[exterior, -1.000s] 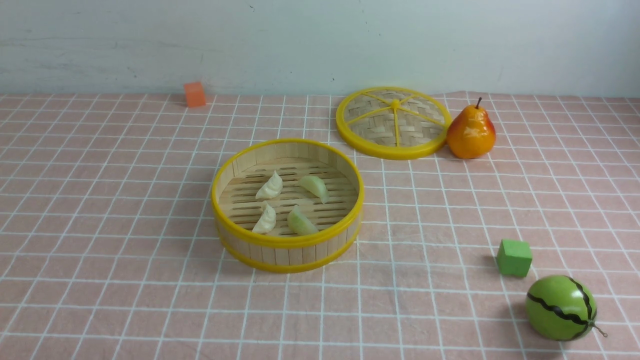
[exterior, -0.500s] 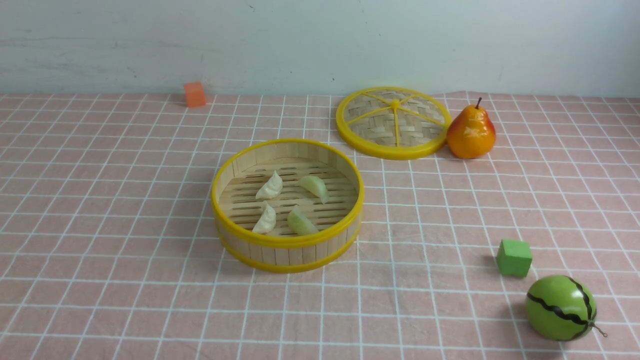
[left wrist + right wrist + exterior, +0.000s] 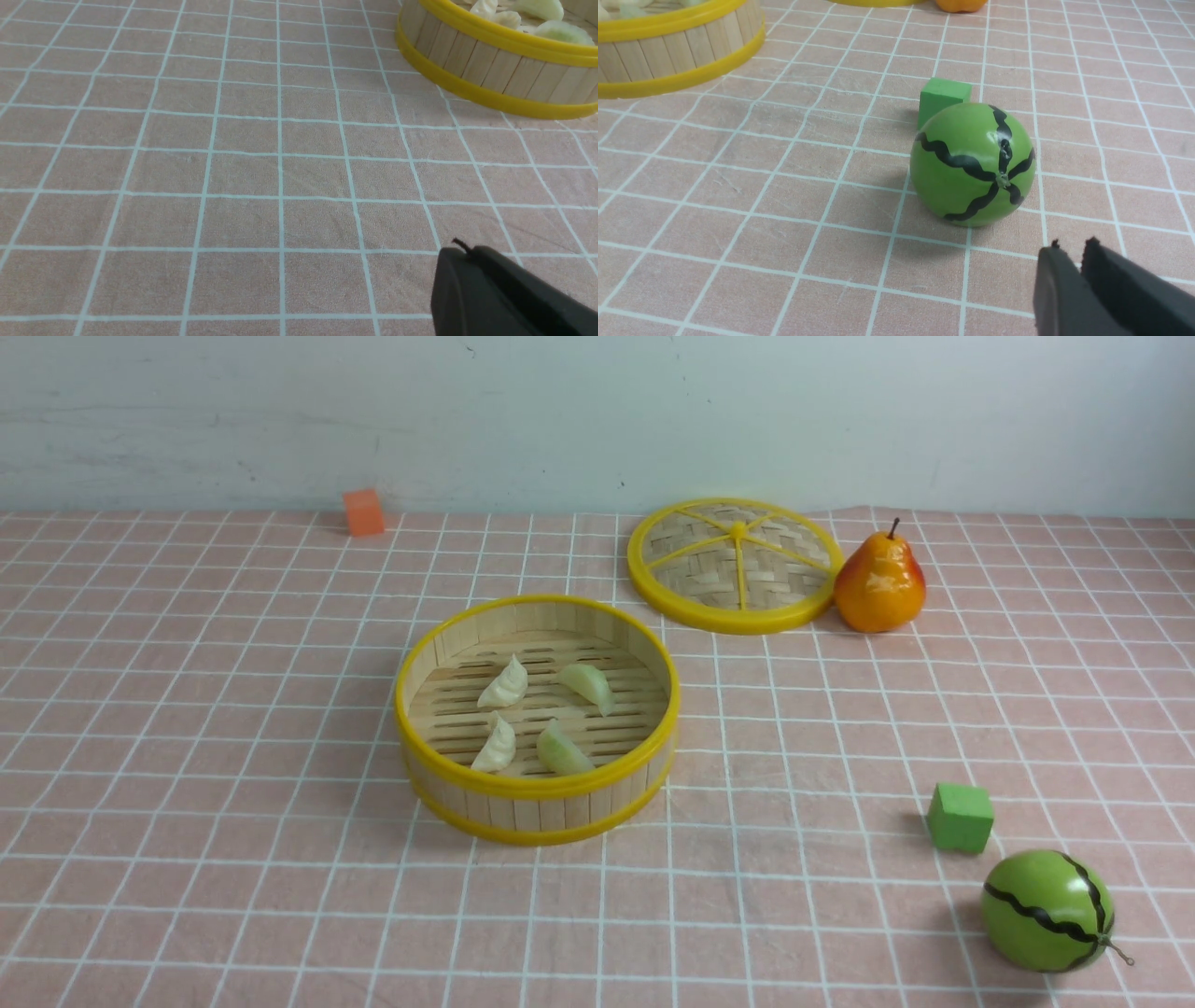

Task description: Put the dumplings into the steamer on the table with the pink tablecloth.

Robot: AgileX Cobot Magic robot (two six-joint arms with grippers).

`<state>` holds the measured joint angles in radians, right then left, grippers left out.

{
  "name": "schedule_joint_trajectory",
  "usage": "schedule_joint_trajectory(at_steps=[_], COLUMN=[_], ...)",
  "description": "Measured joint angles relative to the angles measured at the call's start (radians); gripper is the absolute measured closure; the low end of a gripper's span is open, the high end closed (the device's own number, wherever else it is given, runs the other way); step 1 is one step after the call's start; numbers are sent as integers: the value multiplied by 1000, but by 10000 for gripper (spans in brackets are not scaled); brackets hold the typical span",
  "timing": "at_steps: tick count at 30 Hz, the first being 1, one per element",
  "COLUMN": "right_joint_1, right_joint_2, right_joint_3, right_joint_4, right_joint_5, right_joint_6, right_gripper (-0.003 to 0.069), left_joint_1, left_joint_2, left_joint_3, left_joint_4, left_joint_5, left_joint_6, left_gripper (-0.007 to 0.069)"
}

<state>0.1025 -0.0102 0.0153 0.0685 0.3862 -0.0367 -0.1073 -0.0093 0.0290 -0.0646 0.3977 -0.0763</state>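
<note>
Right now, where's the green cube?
In the front view the green cube sits on the pink tablecloth at the robot's near right, just behind the toy watermelon and well right of the steamer.

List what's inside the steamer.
Four dumplings lie on the steamer floor: two white, two green. The near wall hides the front strip of floor.
</note>
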Motion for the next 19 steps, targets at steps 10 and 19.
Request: schedule_joint_trajectory(at_steps=[10,19], right_joint_1=[0,0], right_joint_2=[0,0], right_joint_3=[0,0], right_joint_4=[0,0], right_joint_5=[0,0], right_joint_6=[0,0], right_gripper=[562,556], left_joint_1=[0,0], left_joint_2=[0,0], left_joint_3=[0,0], left_joint_4=[0,0], left_joint_5=[0,0], left_joint_6=[0,0], left_gripper=[631,624])
